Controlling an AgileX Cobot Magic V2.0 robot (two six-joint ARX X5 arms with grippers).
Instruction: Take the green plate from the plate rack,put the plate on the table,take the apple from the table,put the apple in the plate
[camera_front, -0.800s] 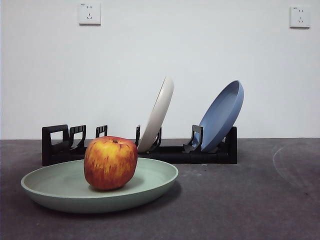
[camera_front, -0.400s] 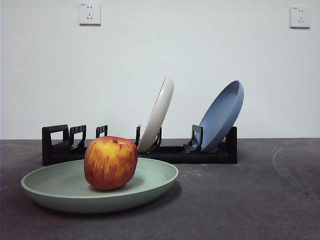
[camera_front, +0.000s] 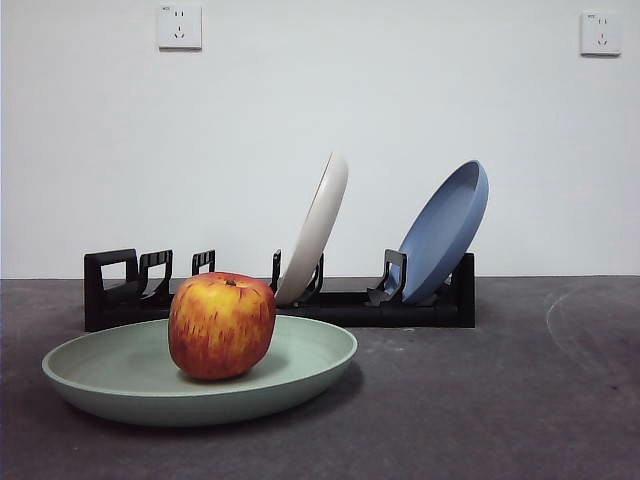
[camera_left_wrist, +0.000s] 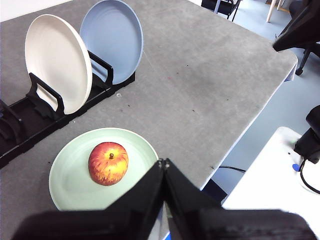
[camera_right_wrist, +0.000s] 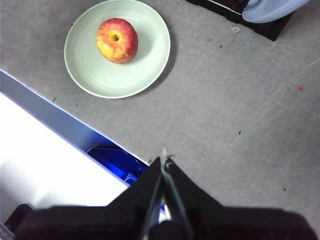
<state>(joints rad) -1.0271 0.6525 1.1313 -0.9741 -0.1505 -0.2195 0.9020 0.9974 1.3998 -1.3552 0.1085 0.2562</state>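
Note:
The green plate (camera_front: 300, 365) lies flat on the table (camera_front: 500, 400) in front of the plate rack (camera_front: 340, 305). The apple (camera_front: 221, 325) rests in the plate, a little right of its middle. From above, the left wrist view shows the apple (camera_left_wrist: 108, 163) on the green plate (camera_left_wrist: 75, 175), with my left gripper (camera_left_wrist: 163, 162) shut and raised well clear of it. My right gripper (camera_right_wrist: 163, 161) is shut too, high over the table's near edge, far from the green plate (camera_right_wrist: 145, 65) and apple (camera_right_wrist: 117, 40). Neither gripper appears in the front view.
A cream-white plate (camera_front: 317, 228) and a blue plate (camera_front: 445, 232) lean in the rack's slots. The rack's left slots (camera_front: 130, 280) hold nothing. Beyond the table's near edge (camera_right_wrist: 60, 117) there is a white surface and a blue object.

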